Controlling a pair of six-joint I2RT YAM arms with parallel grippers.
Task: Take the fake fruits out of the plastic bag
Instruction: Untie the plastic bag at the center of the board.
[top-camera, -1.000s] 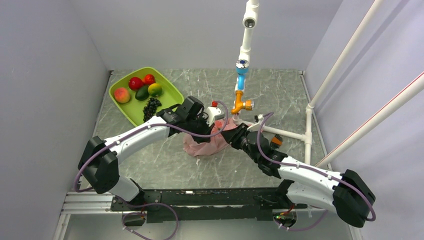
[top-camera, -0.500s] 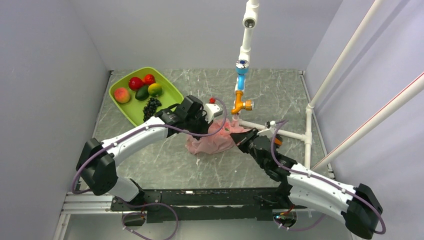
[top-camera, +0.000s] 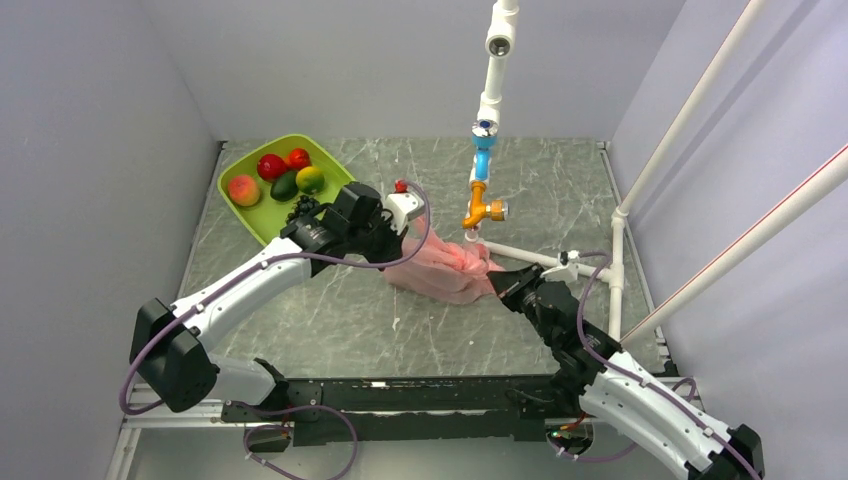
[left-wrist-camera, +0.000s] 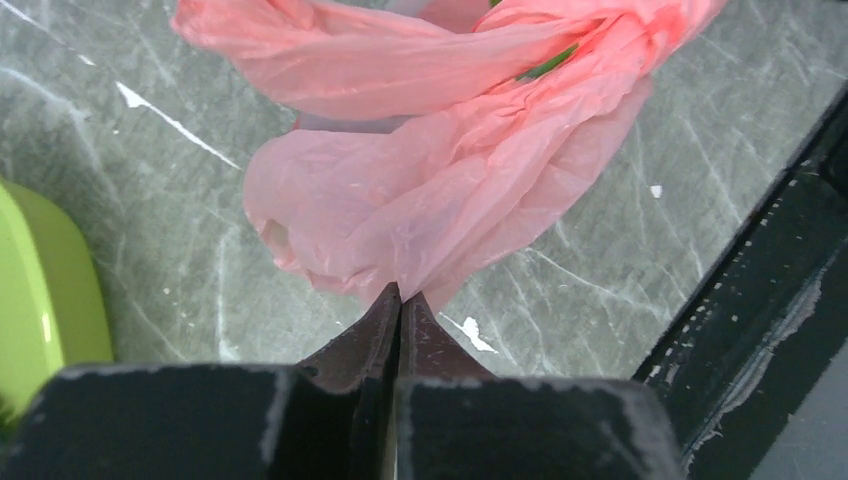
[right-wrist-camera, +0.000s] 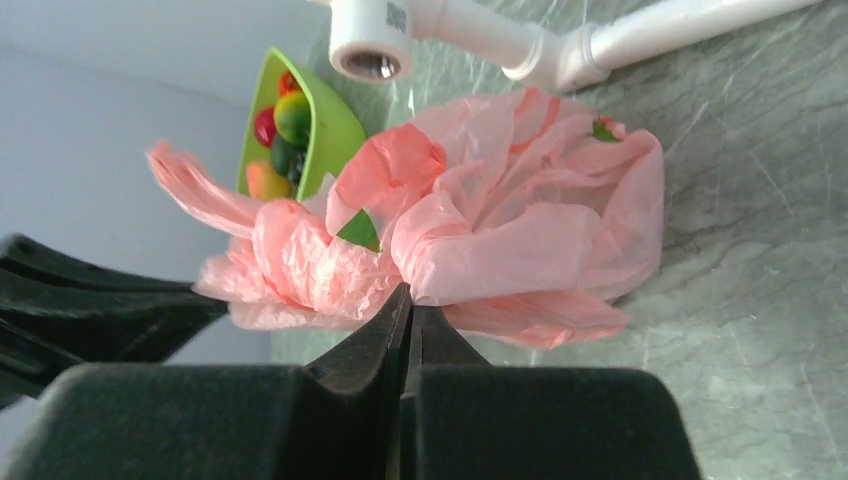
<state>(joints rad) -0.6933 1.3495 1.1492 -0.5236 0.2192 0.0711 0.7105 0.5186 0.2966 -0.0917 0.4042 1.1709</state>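
The pink plastic bag lies crumpled on the marble table, stretched between my two grippers. My left gripper is shut on the bag's left edge; in the left wrist view its tips pinch a fold of the bag. My right gripper is shut on the right edge. In the right wrist view its tips bite into the bag, which shows small green marks. The fake fruits are in plain view outside the bag.
A green tray at the back left holds a peach, red fruits, an avocado, a lime and dark grapes; its rim lies close to my left gripper. A white pipe frame with coloured fittings stands behind the bag.
The right gripper has shut on the bag and drawn back towards the near right. The left arm has pulled left with its edge. The bag is now stretched flatter between them.
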